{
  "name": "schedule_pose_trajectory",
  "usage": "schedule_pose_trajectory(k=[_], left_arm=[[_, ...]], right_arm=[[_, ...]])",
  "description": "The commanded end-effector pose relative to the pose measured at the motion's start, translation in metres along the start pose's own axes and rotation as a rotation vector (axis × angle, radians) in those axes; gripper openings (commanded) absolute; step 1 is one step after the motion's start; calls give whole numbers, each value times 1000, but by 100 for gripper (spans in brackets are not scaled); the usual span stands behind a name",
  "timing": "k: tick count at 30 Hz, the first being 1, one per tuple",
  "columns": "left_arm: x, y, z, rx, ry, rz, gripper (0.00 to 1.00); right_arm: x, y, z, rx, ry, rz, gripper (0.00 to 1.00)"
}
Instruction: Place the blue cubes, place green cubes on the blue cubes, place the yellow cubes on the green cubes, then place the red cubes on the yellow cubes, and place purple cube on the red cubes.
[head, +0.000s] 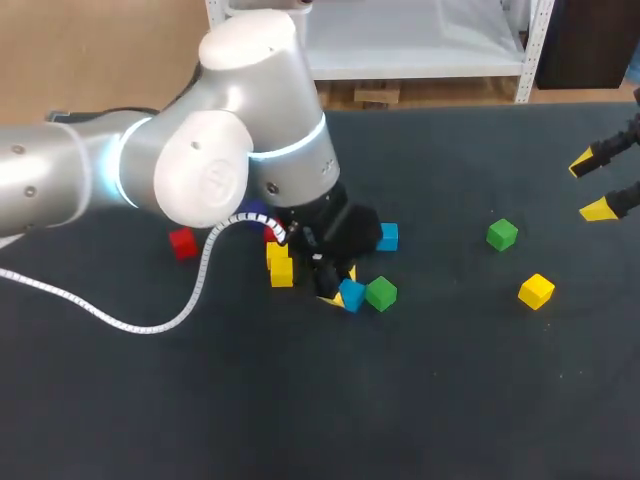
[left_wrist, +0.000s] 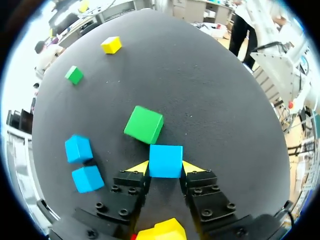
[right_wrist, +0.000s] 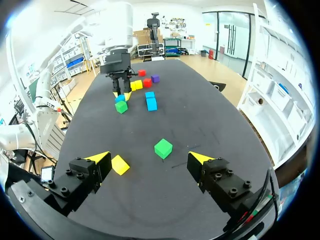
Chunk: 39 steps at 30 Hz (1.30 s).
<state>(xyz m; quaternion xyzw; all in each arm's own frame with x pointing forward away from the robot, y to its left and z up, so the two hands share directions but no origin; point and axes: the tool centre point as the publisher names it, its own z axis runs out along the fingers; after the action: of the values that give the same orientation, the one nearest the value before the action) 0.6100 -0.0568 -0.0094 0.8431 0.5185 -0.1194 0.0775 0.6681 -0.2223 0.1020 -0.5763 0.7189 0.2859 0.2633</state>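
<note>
**Arm pose.** The left arm (head: 200, 160) comes in from the left and reaches past the table's middle. Its wrist is turned down, and the left gripper (left_wrist: 166, 167) points at the table (head: 300, 420) among a cluster of cubes. The right gripper (right_wrist: 150, 159) hangs by the table's right edge with its fingers spread wide, holding nothing.

**Grasp.** Both left tips press opposite side faces of a blue cube (left_wrist: 165, 161), so it is grasped. The cube is low at the table near the middle. Whether it rests on the surface cannot be told.

**Count.**
- Blue, three: the grasped one and a blue pair (left_wrist: 78, 148) lying side by side, off to one side of the gripper.
- Green, two: the near green cube (left_wrist: 144, 124) just ahead of the grasped cube and touching it, and the far green cube (right_wrist: 163, 148) ahead of the right gripper.
- Yellow, three: a yellow pair (head: 280, 262) beside the left gripper, and a lone yellow cube (right_wrist: 119, 164) by one right finger.
- Red, two: red cubes (right_wrist: 147, 82) beyond the left gripper.
- Purple, one: a purple cube (right_wrist: 155, 78) next to them.

**Orientation.** The grasped cube is equal-sided and sits square to the fingers. The near green cube is turned at an angle to it.
</note>
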Motion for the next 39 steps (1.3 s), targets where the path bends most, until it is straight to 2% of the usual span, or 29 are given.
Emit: schedule_pose_trajectory(k=[1,7,11,20,28,39], left_arm=[[12,-1,-10,-42,-29,-92,0],[39,7,-27,-137,-79,-385,0],[53,12,-31,-190,-80,-475,0],[66,28,-37,-227,-18,-522,0],[63,45,-36,-206,14,-467,0],[67,65,-34,-198,16,-447,0]], right_arm=[[0,0,0,1,-1,-1,100],[0,0,0,1,-1,-1,100],[0,0,0,1,-1,-1,100],[0,0,0,1,-1,-1,100],[0,0,0,1,-1,-1,100],[0,0,0,1,-1,-1,100]])
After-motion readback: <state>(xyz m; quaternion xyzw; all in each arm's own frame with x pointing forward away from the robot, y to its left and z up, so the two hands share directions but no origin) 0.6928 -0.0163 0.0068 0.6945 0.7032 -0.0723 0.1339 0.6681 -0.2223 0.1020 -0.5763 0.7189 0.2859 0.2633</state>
